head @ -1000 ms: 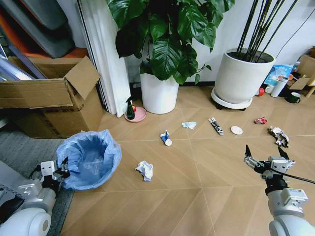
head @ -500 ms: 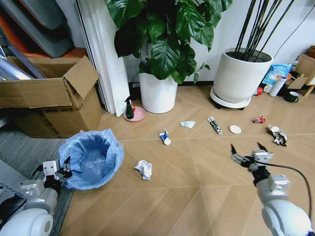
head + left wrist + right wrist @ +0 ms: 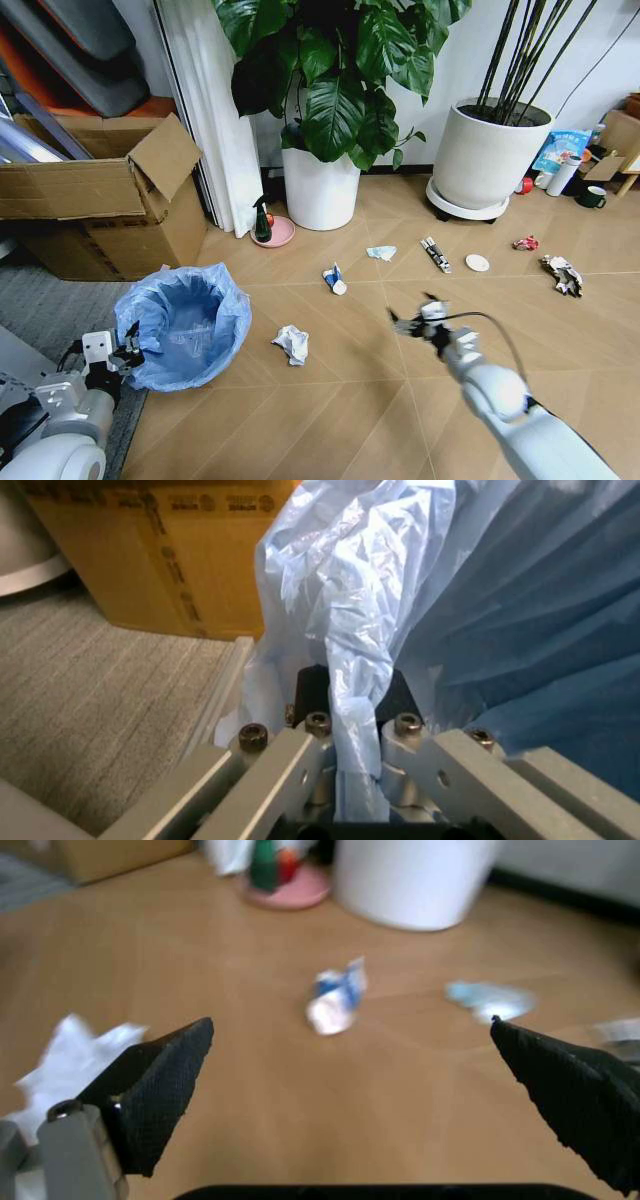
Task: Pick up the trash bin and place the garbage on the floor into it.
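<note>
The left gripper (image 3: 350,780) is clamped on the trash bin's (image 3: 185,325) bag rim; the right gripper (image 3: 418,318) hangs wide open above the floor (image 3: 340,400), near a crumpled paper wad (image 3: 293,344).

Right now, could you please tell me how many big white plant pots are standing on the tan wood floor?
2. One big white plant pot holds the broad-leaved plant near the white curtain; the other big white plant pot with thin dark stems stands farther right. More may be hidden.

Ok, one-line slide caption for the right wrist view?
Open right end effector above the floor, blue-white tube framed between its fingertips.
</note>
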Robot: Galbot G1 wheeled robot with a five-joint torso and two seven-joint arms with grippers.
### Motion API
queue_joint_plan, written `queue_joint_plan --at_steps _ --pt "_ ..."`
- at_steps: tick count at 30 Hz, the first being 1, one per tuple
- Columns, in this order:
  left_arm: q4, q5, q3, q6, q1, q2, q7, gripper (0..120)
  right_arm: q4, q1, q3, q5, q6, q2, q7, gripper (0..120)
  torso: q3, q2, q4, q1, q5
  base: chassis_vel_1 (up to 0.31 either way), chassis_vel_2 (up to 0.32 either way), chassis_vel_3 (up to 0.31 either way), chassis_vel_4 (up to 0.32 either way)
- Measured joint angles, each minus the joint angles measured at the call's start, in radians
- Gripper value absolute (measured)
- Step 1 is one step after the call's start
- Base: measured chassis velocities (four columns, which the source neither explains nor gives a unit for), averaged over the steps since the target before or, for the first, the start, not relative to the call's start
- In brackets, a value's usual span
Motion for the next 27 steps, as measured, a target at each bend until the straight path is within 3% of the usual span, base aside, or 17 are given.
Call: queue_joint_plan --at_steps 1,3,6,12,22,27 --pt "-0.002 0.001 0.000 0.001 0.000 0.000 -0.004 0 -0.067 0.050 -0.069 0.006 0.011 0.021 -0.016 100 0.000 0.000 -0.0001 0.000 0.0008 0.000 0.000 0.000 0.000" --pt "-0.002 0.002 0.000 0.001 0.000 0.000 -0.004 0 -0.097 0.072 -0.096 0.006 0.018 0.034 -0.025 100 0.000 0.000 -0.0002 0.000 0.0008 0.000 0.000 0.000 0.000" --pt "-0.001 0.002 -0.007 0.001 0.000 0.000 -0.005 0 -0.214 0.149 -0.207 -0.004 0.048 0.114 -0.060 100 0.000 0.000 -0.0003 0.000 0.0008 0.000 0.000 0.000 0.000" --pt "0.010 0.002 -0.013 0.000 -0.002 0.000 -0.005 0 -0.340 0.222 -0.302 -0.018 0.072 0.222 -0.095 100 0.000 0.000 0.0000 0.000 0.0006 0.000 0.000 0.000 0.000" --pt "0.015 -0.002 -0.011 -0.001 -0.011 0.008 -0.004 0 -0.586 0.304 -0.326 -0.090 0.113 0.347 -0.117 100 0.000 0.000 -0.0004 0.000 0.0006 0.000 0.000 0.000 0.000" --pt "0.017 -0.003 -0.009 -0.001 -0.012 0.009 -0.004 0 -0.641 0.324 -0.318 -0.094 0.128 0.375 -0.137 100 0.000 0.000 -0.0003 0.000 0.0007 0.000 0.000 0.000 0.000"
